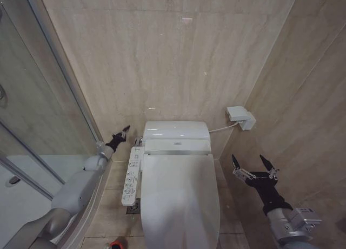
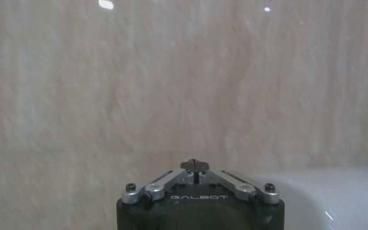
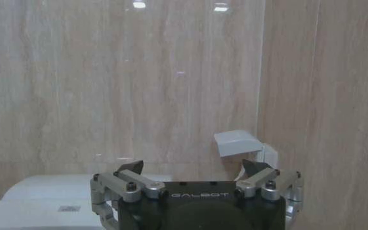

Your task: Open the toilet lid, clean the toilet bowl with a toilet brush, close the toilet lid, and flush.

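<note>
Beige tiled walls stand close around the toilet, whose toilet lid (image 1: 181,197) lies shut between the left end effector (image 1: 121,133), fingers together near the tank, and the right end effector (image 1: 253,164), fingers apart, so a wide reach could probably strike a wall.

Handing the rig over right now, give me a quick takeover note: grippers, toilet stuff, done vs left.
Left gripper: shut, empty, raised beside the tank on the toilet's left.
Right gripper: open, empty, hovering right of the toilet, level with the lid's rear.
Toilet lid: down, closed over the bowl.
Button panel runs along the lid's left edge; a red item sits on the floor at the head view's bottom edge, too cropped to identify.
Whether cleaning or flushing has happened can't be judged from this.
</note>
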Motion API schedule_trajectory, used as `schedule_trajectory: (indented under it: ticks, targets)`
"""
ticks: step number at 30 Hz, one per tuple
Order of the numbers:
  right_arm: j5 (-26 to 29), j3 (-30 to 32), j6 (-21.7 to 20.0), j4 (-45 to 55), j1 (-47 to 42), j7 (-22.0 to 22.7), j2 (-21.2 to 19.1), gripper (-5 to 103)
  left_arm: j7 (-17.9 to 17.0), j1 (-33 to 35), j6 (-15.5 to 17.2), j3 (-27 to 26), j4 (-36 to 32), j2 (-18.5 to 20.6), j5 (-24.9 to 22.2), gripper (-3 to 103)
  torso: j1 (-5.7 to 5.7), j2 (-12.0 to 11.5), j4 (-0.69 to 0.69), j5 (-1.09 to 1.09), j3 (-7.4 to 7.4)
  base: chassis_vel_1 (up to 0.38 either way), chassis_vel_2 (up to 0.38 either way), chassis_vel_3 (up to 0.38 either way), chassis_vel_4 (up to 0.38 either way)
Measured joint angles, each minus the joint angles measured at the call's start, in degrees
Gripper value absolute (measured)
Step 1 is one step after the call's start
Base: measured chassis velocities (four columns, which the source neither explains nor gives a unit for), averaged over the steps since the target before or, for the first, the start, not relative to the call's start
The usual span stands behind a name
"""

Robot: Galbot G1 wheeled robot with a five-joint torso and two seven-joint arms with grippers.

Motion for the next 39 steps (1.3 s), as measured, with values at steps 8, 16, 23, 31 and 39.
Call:
schedule_trajectory:
  ticks: [8, 16, 23, 31, 39]
  targets:
    - [0.0, 0.0, 0.0, 0.0, 0.0, 0.0, 0.0, 100, -0.8, -1.7, 0.2, 1.8, -1.5, 0.4, -2.8, 0, 0.0, 0.0, 0.01, 0.0, 0.0, 0.0, 0.0, 0.0, 0.0]
    - [0.0, 0.0, 0.0, 0.0, 0.0, 0.0, 0.0, 100, 4.0, -3.4, 0.6, 5.0, 0.3, -1.6, -4.8, 0, 0.0, 0.0, 0.0, 0.0, 0.0, 0.0, 0.0, 0.0, 0.0]
    - [0.0, 0.0, 0.0, 0.0, 0.0, 0.0, 0.0, 100, 9.9, -3.3, 1.4, 6.4, 1.3, -1.2, -3.1, 0, 0.0, 0.0, -0.01, 0.0, 0.0, 0.0, 0.0, 0.0, 0.0]
    - [0.0, 0.0, 0.0, 0.0, 0.0, 0.0, 0.0, 100, 19.4, -1.9, 3.0, 6.5, 2.5, 1.9, 0.2, 0, 0.0, 0.0, 0.02, 0.0, 0.0, 0.0, 0.0, 0.0, 0.0]
    - [0.0, 0.0, 0.0, 0.0, 0.0, 0.0, 0.0, 100, 20.4, -2.3, 3.4, 6.5, 4.0, 1.3, 1.5, 0, 0.0, 0.0, 0.0, 0.0, 0.0, 0.0, 0.0, 0.0, 0.0]
